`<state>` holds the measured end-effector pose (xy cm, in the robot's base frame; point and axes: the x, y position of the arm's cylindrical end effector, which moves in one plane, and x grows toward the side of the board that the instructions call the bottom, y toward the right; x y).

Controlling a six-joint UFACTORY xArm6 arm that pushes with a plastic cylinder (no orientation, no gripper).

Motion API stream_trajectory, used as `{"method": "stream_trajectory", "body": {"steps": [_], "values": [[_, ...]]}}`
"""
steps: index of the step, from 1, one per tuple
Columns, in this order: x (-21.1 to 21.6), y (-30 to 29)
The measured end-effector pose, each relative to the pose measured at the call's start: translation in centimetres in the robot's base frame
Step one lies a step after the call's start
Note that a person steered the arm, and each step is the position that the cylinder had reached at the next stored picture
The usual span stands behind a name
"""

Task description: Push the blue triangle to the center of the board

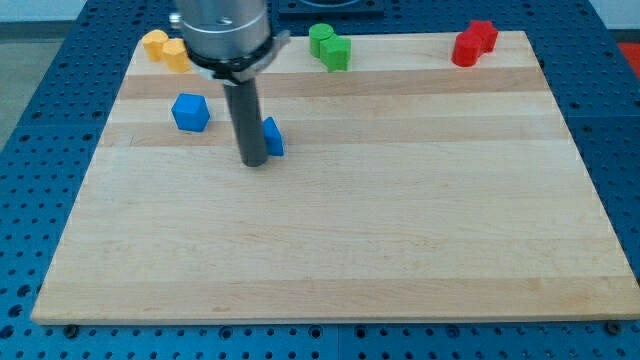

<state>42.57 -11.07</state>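
Observation:
The blue triangle [273,137] lies on the wooden board [340,240] in the upper left part, partly hidden behind my rod. My tip [254,162] rests on the board right against the triangle's left side, slightly toward the view's bottom. A blue cube [190,112] sits further left, apart from the tip.
Two yellow blocks [166,49] sit together at the board's top left corner. Two green blocks [329,46] sit at the top middle edge. Two red blocks [474,43] sit at the top right. A blue perforated table [610,120] surrounds the board.

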Motion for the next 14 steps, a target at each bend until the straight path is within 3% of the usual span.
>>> {"method": "stream_trajectory", "body": {"steps": [2, 7, 9, 10, 14], "values": [[-4.8, -5.2], [-1.1, 9.4], [0.7, -1.7], [4.7, -1.1], [2.9, 10.7]]}}
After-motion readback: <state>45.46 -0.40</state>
